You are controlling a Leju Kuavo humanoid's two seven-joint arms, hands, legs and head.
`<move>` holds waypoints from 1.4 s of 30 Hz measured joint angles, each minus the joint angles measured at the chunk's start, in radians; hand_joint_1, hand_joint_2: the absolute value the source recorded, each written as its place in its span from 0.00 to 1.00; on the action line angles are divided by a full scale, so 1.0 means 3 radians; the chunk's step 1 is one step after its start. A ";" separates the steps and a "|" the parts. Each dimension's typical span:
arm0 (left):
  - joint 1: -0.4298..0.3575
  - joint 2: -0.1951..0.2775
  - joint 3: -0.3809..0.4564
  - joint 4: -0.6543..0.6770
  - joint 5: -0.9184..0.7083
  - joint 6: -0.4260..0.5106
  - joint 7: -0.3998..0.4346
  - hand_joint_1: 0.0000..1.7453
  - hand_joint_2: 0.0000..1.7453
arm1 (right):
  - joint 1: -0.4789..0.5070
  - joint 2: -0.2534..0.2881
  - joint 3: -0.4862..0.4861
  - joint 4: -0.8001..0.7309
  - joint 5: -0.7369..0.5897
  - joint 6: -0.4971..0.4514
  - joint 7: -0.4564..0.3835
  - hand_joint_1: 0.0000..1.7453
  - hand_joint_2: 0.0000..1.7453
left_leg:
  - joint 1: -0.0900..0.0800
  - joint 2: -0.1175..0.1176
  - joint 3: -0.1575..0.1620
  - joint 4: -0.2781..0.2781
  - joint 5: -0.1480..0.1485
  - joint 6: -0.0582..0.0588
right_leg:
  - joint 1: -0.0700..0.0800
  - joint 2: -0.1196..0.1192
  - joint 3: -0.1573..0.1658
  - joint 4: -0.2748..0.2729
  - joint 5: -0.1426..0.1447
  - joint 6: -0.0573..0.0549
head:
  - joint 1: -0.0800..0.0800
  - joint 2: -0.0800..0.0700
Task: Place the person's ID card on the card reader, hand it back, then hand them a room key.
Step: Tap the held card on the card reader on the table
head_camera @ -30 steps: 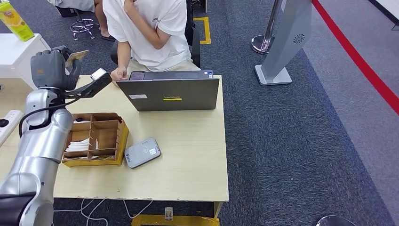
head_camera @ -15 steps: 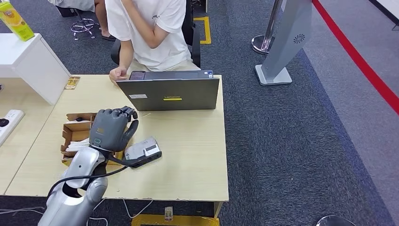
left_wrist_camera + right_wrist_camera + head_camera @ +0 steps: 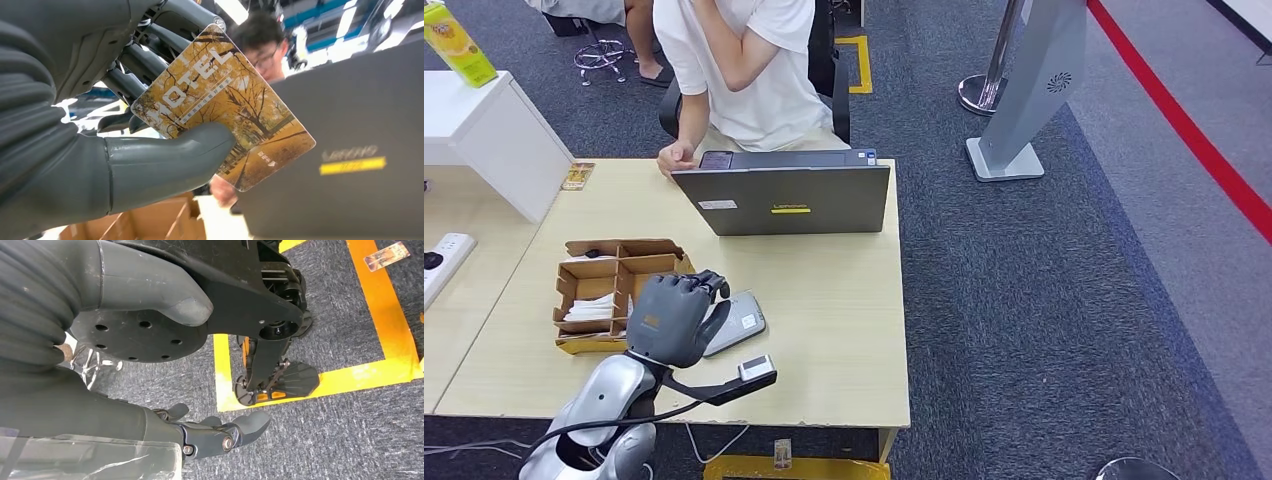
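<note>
With the divided cardboard box (image 3: 614, 290) at the table's (image 3: 844, 330) left and the grey card reader (image 3: 739, 322) just beside it, the left hand (image 3: 669, 318) hovers over the reader, thumb and fingers pinching a yellow hotel key card (image 3: 225, 107), probably to be lowered onto the reader. Further right, the open laptop (image 3: 784, 198) screens the seated person (image 3: 744, 70). The right hand (image 3: 210, 432) hangs near the floor, fingers loosely curled, holding nothing.
</note>
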 joint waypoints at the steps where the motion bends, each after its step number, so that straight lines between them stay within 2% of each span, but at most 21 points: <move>1: 0.0000 0.0000 0.0000 0.0027 -0.0009 -0.0031 0.0047 1.00 1.00 | 0.0000 0.0000 0.0000 0.0000 0.0004 0.0000 0.0001 0.00 1.00 | 0.0000 0.0000 0.0000 0.0000 0.0000 0.0000 | 0.0000 0.0000 0.0000 0.0000 0.0000 0.0000 | 0.0000 0.0000; 14: -0.0109 -0.0007 0.0019 0.0609 -0.0187 -0.0248 0.0432 1.00 1.00 | 0.0001 0.0003 -0.0036 0.0000 0.0085 0.0000 0.0015 0.00 1.00 | 0.0000 0.0000 0.0000 0.0000 0.0000 0.0000 | 0.0000 0.0000 0.0000 0.0000 0.0000 0.0000 | -0.0001 0.0000; 22: -0.0155 -0.0027 0.0089 0.0896 -0.0219 -0.0254 0.0506 1.00 1.00 | 0.0003 0.0010 -0.0039 0.0000 0.0125 0.0010 0.0037 0.00 1.00 | 0.0000 0.0000 0.0000 0.0000 0.0001 -0.0002 | 0.0000 0.0000 -0.0001 0.0000 0.0000 0.0000 | -0.0001 0.0000; 33: -0.0194 -0.0066 0.0093 0.1066 -0.0249 -0.0288 0.0525 1.00 1.00 | 0.0003 0.0011 -0.0044 0.0000 0.0144 0.0011 0.0038 0.00 1.00 | 0.0000 0.0000 0.0000 0.0000 0.0001 -0.0002 | 0.0000 0.0000 -0.0001 0.0000 0.0000 0.0000 | -0.0001 0.0000; 36: -0.0252 -0.0112 0.0093 0.1196 -0.0175 -0.0418 0.0437 1.00 1.00 | 0.0002 0.0011 -0.0044 0.0000 0.0187 0.0020 0.0041 0.00 1.00 | 0.0000 -0.0001 0.0000 0.0000 0.0001 -0.0002 | 0.0000 -0.0001 0.0000 0.0000 0.0000 0.0000 | -0.0001 0.0000; 42: -0.0428 -0.0142 0.0084 0.1529 0.0316 -0.0593 0.0053 1.00 1.00 | 0.0001 0.0011 -0.0044 0.0000 0.0253 0.0059 0.0060 0.00 1.00 | 0.0000 -0.0001 0.0005 0.0000 0.0002 -0.0003 | 0.0000 -0.0001 0.0006 0.0001 0.0000 0.0000 | -0.0001 0.0000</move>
